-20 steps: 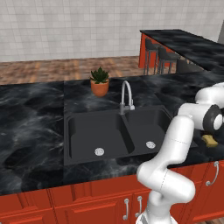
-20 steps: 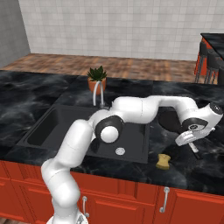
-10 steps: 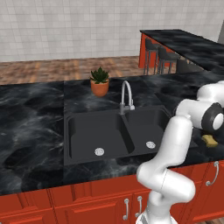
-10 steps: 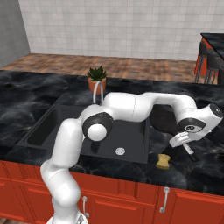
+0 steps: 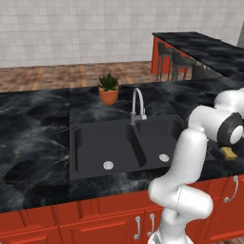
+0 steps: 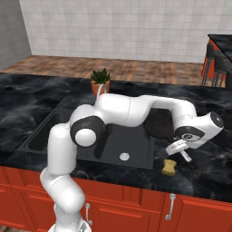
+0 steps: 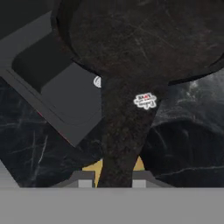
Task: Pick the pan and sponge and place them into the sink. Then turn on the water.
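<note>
Left base view: we see the sink (image 5: pixel 121 147) set in the black marble table (image 5: pixel 33 124), the faucet (image 5: pixel 137 106) behind its divider, a potted plant (image 5: pixel 108 89) farther back, and the sponge (image 5: pixel 228 153) at the right edge.

Right base view: our gripper (image 6: pixel 180 152) hangs right of the sink (image 6: pixel 97 145), the pan (image 6: pixel 159 124) beside it, the sponge (image 6: pixel 170 166) just below.

Hand view: our fingers (image 7: pixel 84 179) clamp the pan's handle (image 7: pixel 124 135), the dish tilted over the sink's corner (image 7: pixel 57 83).
</note>
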Robot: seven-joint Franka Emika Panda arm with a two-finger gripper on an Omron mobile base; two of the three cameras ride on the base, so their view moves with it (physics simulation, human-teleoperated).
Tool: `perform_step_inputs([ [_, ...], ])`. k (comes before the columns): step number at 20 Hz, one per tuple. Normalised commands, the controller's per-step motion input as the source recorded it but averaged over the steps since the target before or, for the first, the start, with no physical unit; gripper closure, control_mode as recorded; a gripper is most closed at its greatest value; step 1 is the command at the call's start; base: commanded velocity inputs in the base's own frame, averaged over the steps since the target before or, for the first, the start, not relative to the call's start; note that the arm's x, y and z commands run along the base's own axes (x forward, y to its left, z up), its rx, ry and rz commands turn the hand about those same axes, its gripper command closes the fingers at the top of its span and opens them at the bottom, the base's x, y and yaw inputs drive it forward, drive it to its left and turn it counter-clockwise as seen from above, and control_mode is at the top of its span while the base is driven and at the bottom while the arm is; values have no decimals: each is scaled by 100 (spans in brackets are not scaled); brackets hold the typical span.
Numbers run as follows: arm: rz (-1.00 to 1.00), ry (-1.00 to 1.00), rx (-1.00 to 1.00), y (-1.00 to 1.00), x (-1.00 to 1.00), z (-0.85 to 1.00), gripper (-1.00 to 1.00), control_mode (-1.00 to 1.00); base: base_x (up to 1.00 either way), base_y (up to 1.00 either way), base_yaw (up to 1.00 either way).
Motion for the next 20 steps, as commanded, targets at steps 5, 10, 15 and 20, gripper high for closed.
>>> perform_step_inputs([
  [5, 0, 3, -4, 8, -28, 47, 100, -100, 0, 0, 0],
  [10, 0, 10, -5, 15, -26, 28, 100, -100, 0, 0, 0],
  [15, -1, 13, -8, 30, -20, 10, 100, -100, 0, 0, 0],
  [20, -5, 5, -9, 42, -7, -10, 100, -100, 0, 0, 0],
])
